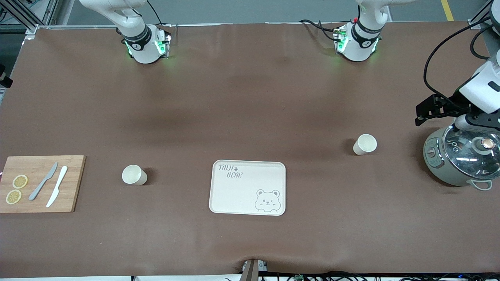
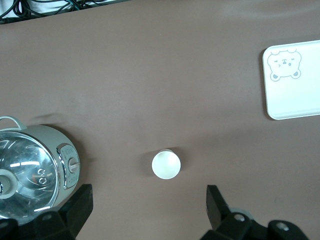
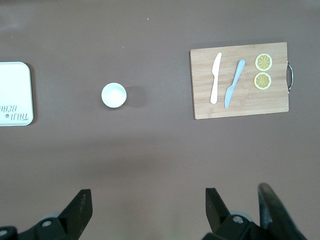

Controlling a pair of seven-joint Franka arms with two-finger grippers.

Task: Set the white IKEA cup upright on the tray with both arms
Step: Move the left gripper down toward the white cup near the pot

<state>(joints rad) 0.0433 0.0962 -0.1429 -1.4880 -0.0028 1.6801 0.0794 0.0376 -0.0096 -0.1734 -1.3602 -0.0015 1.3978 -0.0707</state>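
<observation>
Two small white tapered cups stand on the brown table cover (image 1: 250, 97), both upright with the mouth facing up. The first white cup (image 1: 365, 144) sits in the middle band of the front view, toward the left arm's end of the table. The second white cup (image 1: 134, 175) sits lower in that view, toward the right arm's end. Neither is on the flat cream rectangular tray (image 1: 234, 195), which lies between them in the lower centre of the front view and carries nothing.

We judge each cup to be light, rigid and smooth-walled, so it may tip or slide under a glancing touch. We recommend taking hold across the wall just below the rim, with the jaws centred on the cup.

The left gripper (image 2: 147, 207) hangs over the table close to the first white cup, fingers spread wide and holding nothing. The right gripper (image 3: 145, 207) hangs over bare cover, equally wide apart and empty, with the second white cup in its view.

A grey-green round cooker with a glass lid (image 1: 449, 171) stands near the first white cup, at the left arm's end. A wooden cutting board (image 1: 74, 168) at the right arm's end carries a grey knife (image 1: 43, 182), a white knife (image 1: 57, 186) and two lemon slices (image 1: 20, 181). We judge that nothing blocks either path to the tray
</observation>
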